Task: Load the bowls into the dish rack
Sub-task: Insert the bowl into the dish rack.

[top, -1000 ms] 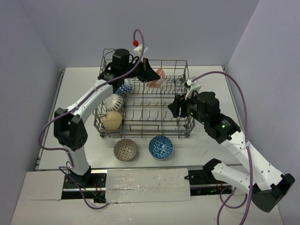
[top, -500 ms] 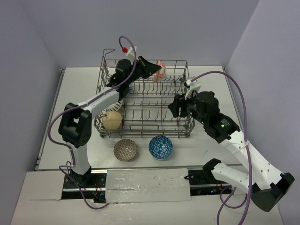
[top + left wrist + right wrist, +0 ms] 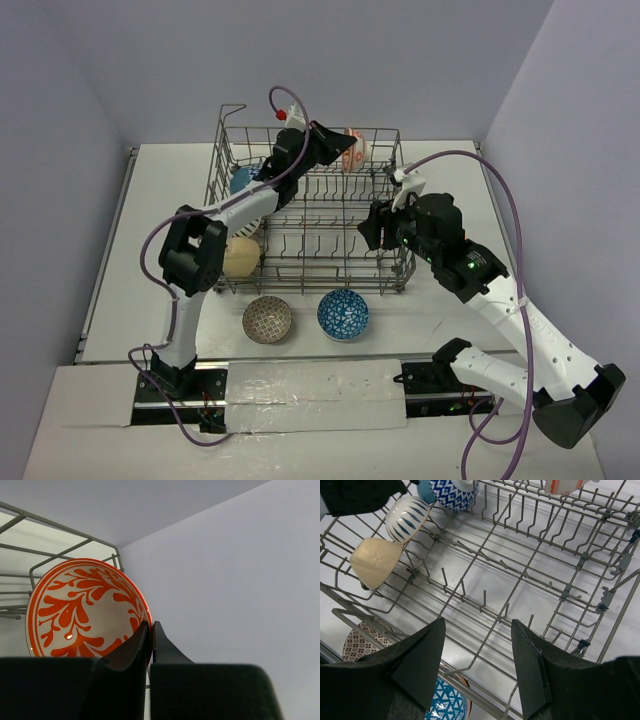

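Left hand reaches to the 1 o'clock corner of the big grey wire dish rack in the top view. It pinches a white bowl with orange leaves. Right hand hangs part open over the rack's 3 o'clock side, holding nothing. A plain cream bowl and a blue-and-white bowl sit along the 9 o'clock side. A brown patterned bowl and a bright blue patterned bowl wait on the white tabletop at 6 o'clock of the rack. So I think those two are left to load. The rack's long side runs from 9 to 3 o'clock.

From the left wrist, the fingers are pressed on the orange bowl's rim. The bowl stands on its edge with its open side facing the hand.

From the right wrist, a white bowl with blue stripes also leans in the rack. It sits between the cream bowl and the blue-and-white one. All three are tipped on their sides.
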